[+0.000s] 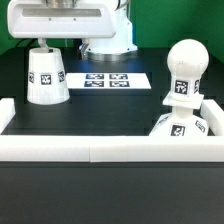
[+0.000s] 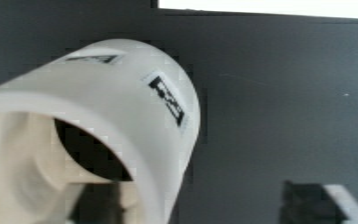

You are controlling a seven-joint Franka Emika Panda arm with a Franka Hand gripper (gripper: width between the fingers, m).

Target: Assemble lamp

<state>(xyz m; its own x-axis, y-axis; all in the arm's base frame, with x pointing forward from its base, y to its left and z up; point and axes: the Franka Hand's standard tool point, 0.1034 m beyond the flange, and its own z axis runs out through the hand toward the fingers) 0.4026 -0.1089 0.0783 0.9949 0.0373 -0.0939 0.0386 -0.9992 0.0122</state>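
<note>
The white cone shade stands upright on the black table at the exterior view's left. It fills the left half of the wrist view, its opening facing the camera. My gripper is at the shade's top, open. In the wrist view the gripper straddles the shade's wall: one dark finger is inside the opening, and the other finger sits well outside. The ball-shaped bulb stands upright on the base block at the exterior view's right, beside the front wall.
The marker board lies flat on the table behind the middle. Long white border walls run along the front and up both sides. The arm's white base stands at the back.
</note>
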